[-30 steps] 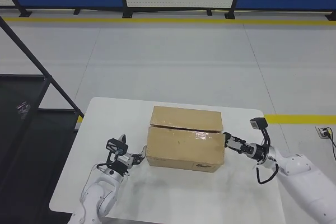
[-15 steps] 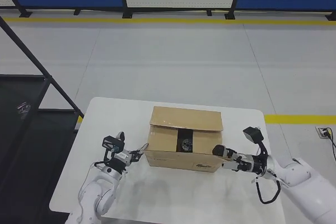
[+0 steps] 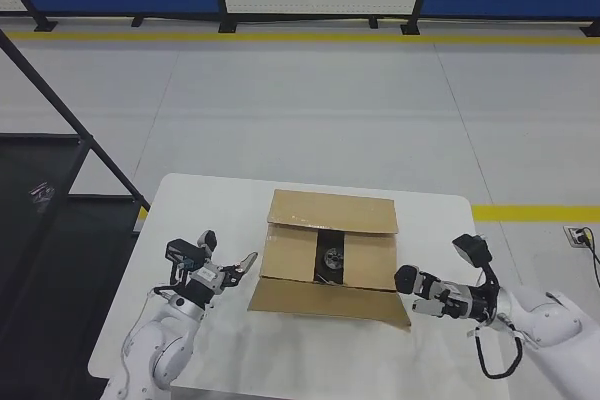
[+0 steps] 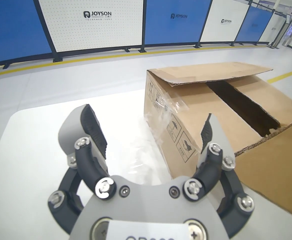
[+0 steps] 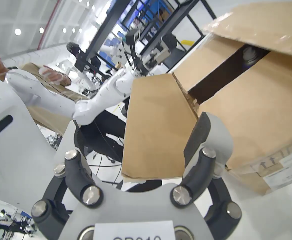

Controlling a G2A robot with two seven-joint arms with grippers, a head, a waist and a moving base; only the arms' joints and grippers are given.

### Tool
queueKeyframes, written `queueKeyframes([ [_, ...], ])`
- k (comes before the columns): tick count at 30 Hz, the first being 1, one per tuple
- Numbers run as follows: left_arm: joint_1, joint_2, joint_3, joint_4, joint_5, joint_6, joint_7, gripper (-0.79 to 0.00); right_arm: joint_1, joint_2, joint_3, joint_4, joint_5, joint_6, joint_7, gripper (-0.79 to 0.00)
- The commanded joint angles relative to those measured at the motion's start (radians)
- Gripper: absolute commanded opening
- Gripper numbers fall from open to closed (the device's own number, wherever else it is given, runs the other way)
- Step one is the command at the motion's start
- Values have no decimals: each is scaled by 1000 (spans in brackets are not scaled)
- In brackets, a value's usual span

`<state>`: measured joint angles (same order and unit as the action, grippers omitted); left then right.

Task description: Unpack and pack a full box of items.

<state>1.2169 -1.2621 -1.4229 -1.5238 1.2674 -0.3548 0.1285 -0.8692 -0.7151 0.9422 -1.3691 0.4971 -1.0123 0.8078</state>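
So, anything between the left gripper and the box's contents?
Yes. Two inner flaps lie folded over the cardboard box's opening, leaving a narrow gap; the open left gripper sits beside its side wall.

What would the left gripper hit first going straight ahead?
Likely the end wall of the brown cardboard box, near its corner; the left gripper has open jaws framing it. Depth unclear.

This is a robotics test hall. Tall blue and white perforated partition panels (image 4: 96, 13) on black frames fence off a pale grey polished floor (image 3: 310, 110). The floor carries yellow marking lines (image 3: 550, 213), a black metal-framed rack (image 3: 25, 260) stands nearby, and round ceiling lights (image 5: 18, 32) shine overhead.
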Motion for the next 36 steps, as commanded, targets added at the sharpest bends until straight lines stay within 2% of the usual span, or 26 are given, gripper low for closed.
queueKeyframes([
  [1, 0, 0, 4, 2, -1, 0, 2, 0, -25, 1, 37, -14, 7, 0, 0, 0],
  [5, 6, 1, -2, -2, -21, -12, 16, 0, -55, 4, 68, -36, -23, 0, 0, 0],
  [10, 24, 7, -36, -20, -77, -64, 41, 0, -52, 10, 48, -57, -103, 0, 0, 0],
  [17, 61, 26, -74, -73, -58, -225, 44, 0, -32, 29, -6, -84, -208, 0, 0, 0],
  [23, 78, 46, -68, -107, 71, -383, -12, 0, -26, 39, -33, -88, -224, 0, 0, 0],
  [26, 74, 52, -53, -100, 130, -424, -42, 0, -28, 36, -58, -96, -138, 0, 0, 0],
  [31, 59, 58, -25, -77, 191, -427, -67, 0, 30, 22, -127, -45, 93, 1, 1, 0],
  [36, 42, 60, -3, -51, 225, -395, -82, 0, 122, -11, -172, 42, 431, 99, 99, 0],
])
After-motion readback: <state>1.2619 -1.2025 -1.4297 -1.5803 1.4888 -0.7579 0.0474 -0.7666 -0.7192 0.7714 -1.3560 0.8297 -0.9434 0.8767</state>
